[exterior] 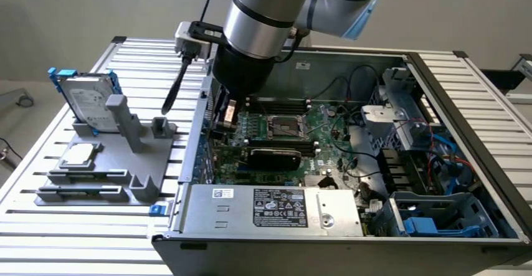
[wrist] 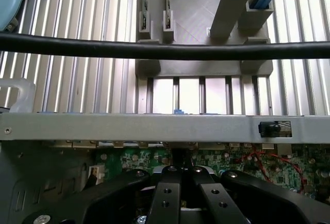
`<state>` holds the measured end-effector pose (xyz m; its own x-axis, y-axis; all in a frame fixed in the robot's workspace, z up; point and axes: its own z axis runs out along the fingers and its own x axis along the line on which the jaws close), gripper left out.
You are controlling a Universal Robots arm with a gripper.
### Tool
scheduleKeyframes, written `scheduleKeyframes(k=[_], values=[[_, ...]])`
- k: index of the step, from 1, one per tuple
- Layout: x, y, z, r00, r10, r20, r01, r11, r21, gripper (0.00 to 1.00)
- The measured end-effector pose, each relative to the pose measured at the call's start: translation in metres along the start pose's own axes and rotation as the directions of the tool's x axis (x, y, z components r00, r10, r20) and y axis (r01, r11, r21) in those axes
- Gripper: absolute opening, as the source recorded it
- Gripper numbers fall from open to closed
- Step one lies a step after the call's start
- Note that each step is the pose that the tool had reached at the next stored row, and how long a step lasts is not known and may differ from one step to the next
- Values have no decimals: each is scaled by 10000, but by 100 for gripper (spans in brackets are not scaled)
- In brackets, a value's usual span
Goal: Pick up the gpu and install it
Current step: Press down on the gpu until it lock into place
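The gpu sits black cover up inside the open computer case, apparently seated on the motherboard. I see my pincer, fingers pressed together and empty, low over the board beside the case wall, the grey parts holder out on the worktop.

A plain grey-white wall is standing behind the work area. A slatted aluminium-profile table is spanning the scene, its ribbed silver surface reflecting soft, even light. A pale floor is showing at the exterior view's left edge.
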<state>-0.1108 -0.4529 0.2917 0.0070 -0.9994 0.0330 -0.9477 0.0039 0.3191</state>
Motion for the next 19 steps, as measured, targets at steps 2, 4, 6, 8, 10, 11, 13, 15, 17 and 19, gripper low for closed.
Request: scheduleKeyframes(k=[2,4,6,8,10,11,13,15,17,19], values=[[0,0,-1,10000,64,17,-64,10000,-3,11],[0,0,-1,9999,137,37,-137,9999,-5,11],[0,0,0,9997,218,59,-218,9998,-7,11],[0,0,0,9996,290,69,-290,9996,-10,11],[0,0,0,9994,349,69,-349,9994,-12,11],[0,0,0,9993,373,63,-373,9993,-13,11],[0,-1,1,9991,424,46,-424,9991,-14,11],[0,-2,4,9988,479,19,-479,9989,-15,11],[0,-3,9,9986,538,-15,-538,9986,-15,11],[0,-5,14,9982,594,-48,-594,9982,-14,11]])
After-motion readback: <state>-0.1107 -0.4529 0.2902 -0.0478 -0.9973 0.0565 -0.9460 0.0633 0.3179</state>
